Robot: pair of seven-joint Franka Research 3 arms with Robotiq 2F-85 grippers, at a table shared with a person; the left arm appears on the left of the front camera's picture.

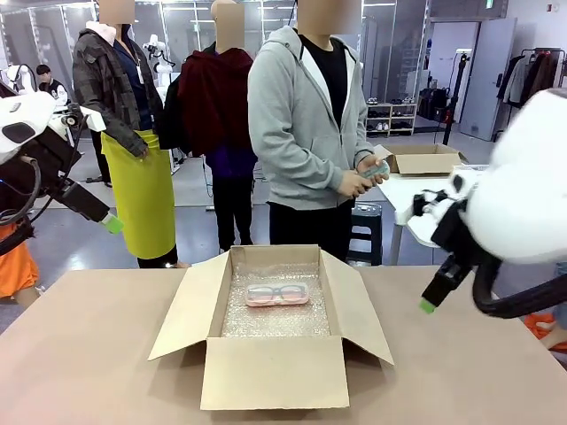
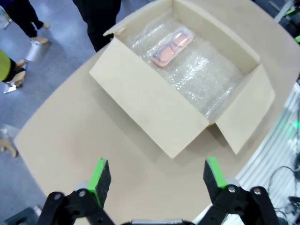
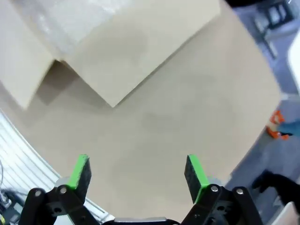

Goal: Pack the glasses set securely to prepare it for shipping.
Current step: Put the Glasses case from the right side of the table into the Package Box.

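Front view, L to R: my left gripper point(image 1: 112, 223) hangs high off the table's point(image 1: 80, 354) left edge, well apart from the box point(image 1: 270, 372). Left wrist view: its fingers point(image 2: 99, 180) are spread wide w/ nothing btwn them. Box sits mid-table, flaps open, bubble wrap point(image 1: 275, 320) on the bottom. Pink case point(image 1: 277, 294) lies flat on the wrap, toward the far wall. Person at far side, right of centre, has the mint case point(image 1: 378, 168) in both hands point(image 1: 359, 183), off the table. My right gripper point(image 1: 429, 304) hovers over the table just right of the box. Right wrist view: fingers wide, empty, bare table below.
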